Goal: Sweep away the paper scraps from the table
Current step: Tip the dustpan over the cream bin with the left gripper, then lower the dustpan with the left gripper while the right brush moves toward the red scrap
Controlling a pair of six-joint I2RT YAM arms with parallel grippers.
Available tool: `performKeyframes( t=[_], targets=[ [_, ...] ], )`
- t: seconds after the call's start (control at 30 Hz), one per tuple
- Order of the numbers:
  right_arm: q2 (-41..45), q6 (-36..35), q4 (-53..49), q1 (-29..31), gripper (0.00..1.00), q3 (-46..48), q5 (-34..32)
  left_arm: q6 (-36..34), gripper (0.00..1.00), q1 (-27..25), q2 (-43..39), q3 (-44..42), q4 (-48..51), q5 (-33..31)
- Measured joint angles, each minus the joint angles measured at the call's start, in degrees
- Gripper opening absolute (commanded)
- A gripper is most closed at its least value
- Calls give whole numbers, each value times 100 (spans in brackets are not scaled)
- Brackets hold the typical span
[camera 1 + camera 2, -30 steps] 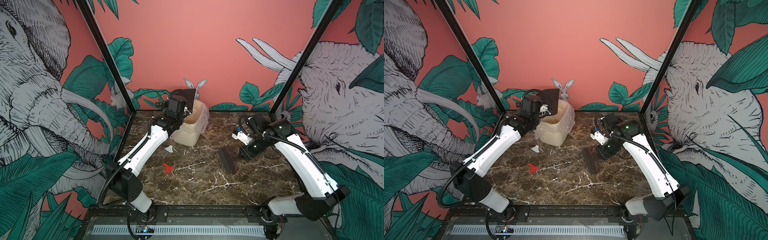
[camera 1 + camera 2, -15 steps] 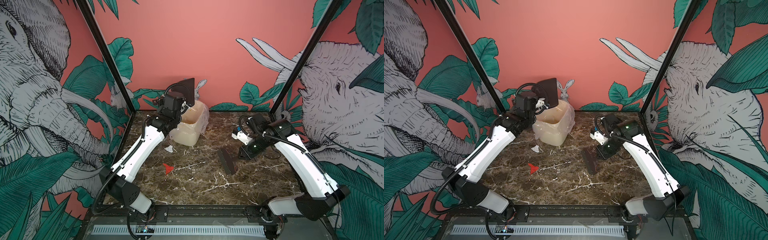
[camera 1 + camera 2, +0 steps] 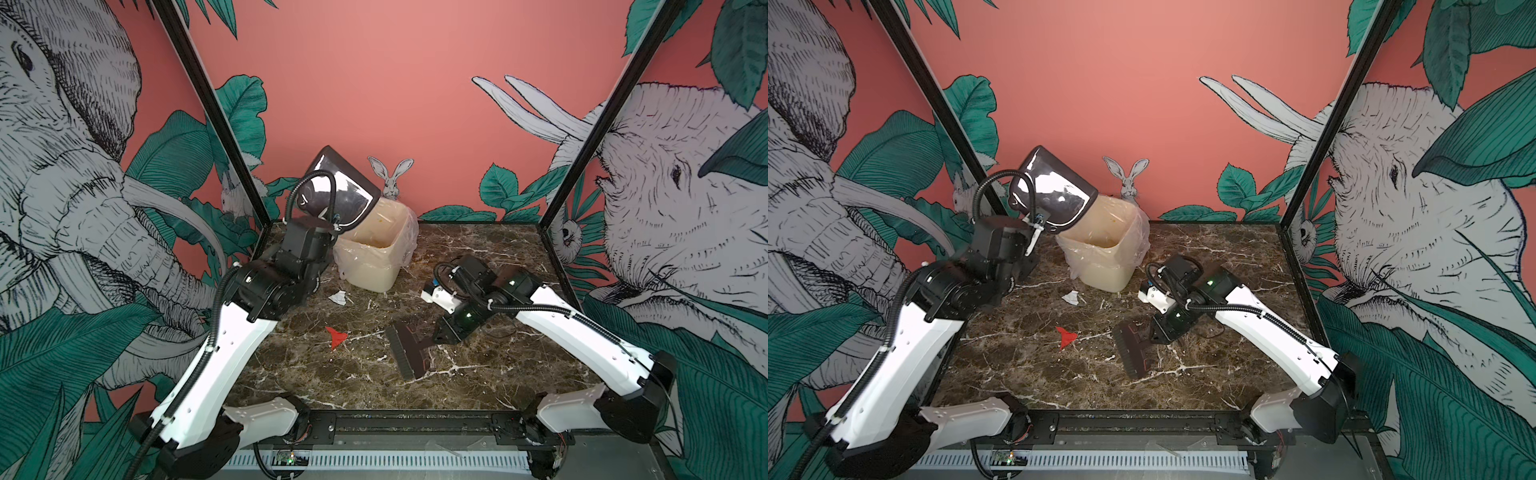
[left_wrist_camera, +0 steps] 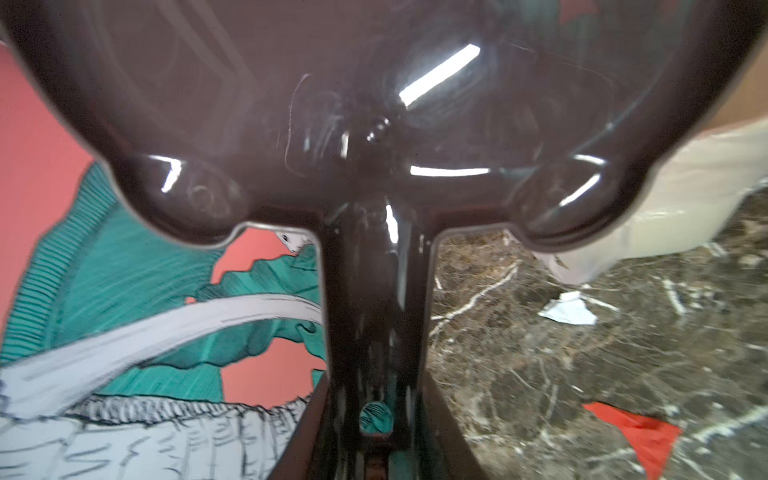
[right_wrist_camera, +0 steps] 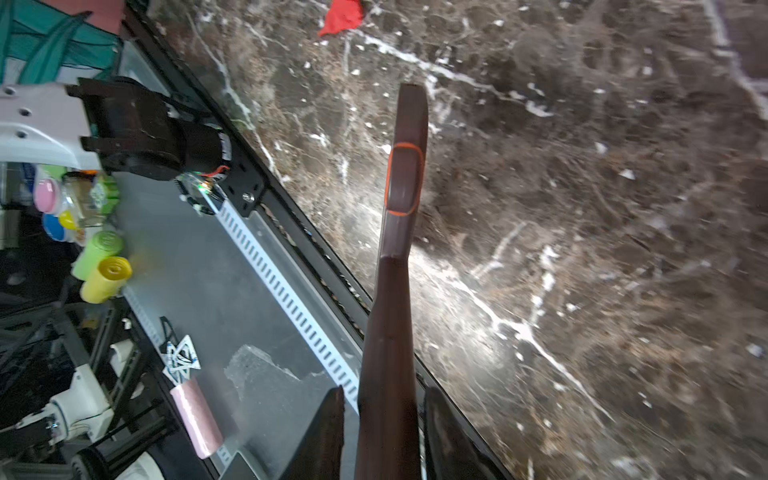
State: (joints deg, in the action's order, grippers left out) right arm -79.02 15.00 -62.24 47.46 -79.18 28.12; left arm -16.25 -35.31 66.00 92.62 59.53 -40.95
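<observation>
Left gripper point(image 4: 374, 432) clamps the handle of a dark dustpan point(image 3: 338, 193), tilted up beside the lined bin point(image 3: 376, 266) at upper centre of both top views. Right gripper point(image 5: 384, 432) is closed on a brush point(image 3: 405, 347), held low over the table point(image 3: 478, 365) right of centre. A white scrap point(image 3: 338, 297) lies just below the bin, and a red scrap point(image 3: 336, 336) lies mid-frame, left of the brush.

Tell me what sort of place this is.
Probably a robot test cell: two white-and-black robot arms mounted on a black metal frame, a dark brown marble-pattern table, printed elephant-and-leaf wall panels.
</observation>
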Motion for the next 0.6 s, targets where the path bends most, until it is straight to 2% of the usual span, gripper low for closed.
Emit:
performKeyframes(
  t=[0.23,0.43,0.6],
  targets=[
    [-96,1436,2096,299,0,612,542,1010,0,0,-319,-824,466,603],
    [-636,2726,3733,404,0,960,737,1355,0,0,-413,-1005,518,907],
    [-1067,3447,4612,544,0,1045,850,1467,0,0,-553,-1051,542,1001]
  ],
)
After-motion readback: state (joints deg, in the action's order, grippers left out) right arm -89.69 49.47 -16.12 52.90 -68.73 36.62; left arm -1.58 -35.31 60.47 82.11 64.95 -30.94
